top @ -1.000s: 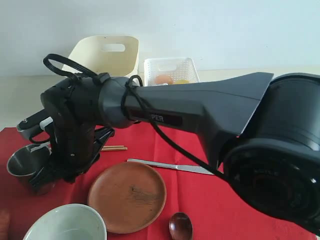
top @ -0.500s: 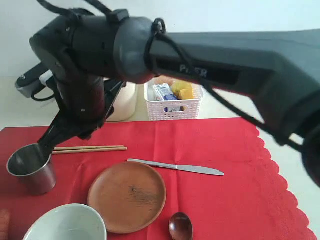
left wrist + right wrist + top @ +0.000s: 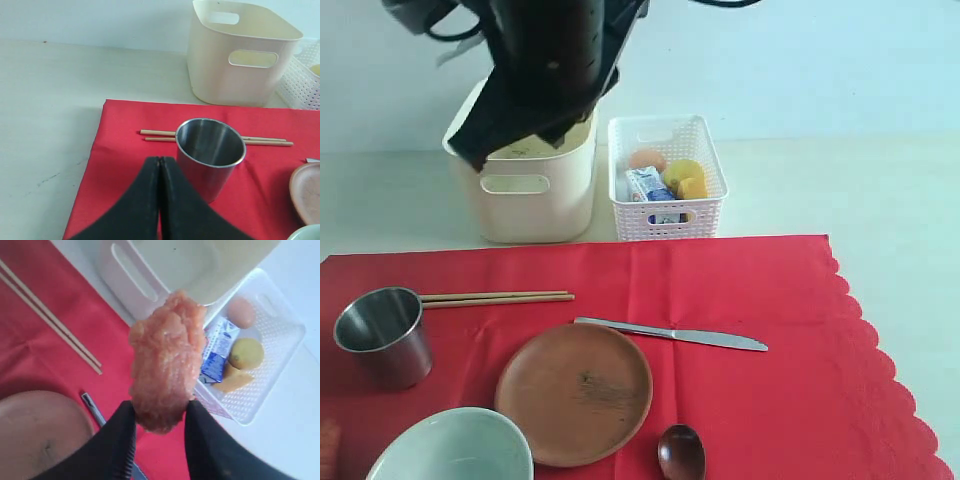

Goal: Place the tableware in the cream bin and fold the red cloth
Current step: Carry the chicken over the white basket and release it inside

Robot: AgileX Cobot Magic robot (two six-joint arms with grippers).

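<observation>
The red cloth (image 3: pixel 740 300) lies spread out. On it are the steel cup (image 3: pixel 380 335), chopsticks (image 3: pixel 495 297), brown plate (image 3: pixel 575 392), pale green bowl (image 3: pixel 450 450), knife (image 3: pixel 670 334) and dark spoon (image 3: pixel 682 452). The cream bin (image 3: pixel 525 190) stands behind the cloth, with my right arm (image 3: pixel 550 70) above it. My left gripper (image 3: pixel 160 161) is shut and empty, well above the table, short of the steel cup (image 3: pixel 210 150). My right gripper (image 3: pixel 160 412) is shut on a pinkish lump of meat (image 3: pixel 167 355), high over the cloth's back edge near the cream bin (image 3: pixel 200 265).
A white lattice basket (image 3: pixel 710 160) beside the cream bin holds an egg (image 3: pixel 241 311), a lemon (image 3: pixel 245 352) and a blue-white milk carton (image 3: pixel 217 350). A brownish thing (image 3: pixel 325 450) shows at the lower left edge. Pale tabletop (image 3: pixel 890 190) surrounds the cloth.
My right arm has lifted from beside the steel cup and swung back toward the bins, uncovering the cloth and tableware. The tableware has not moved.
</observation>
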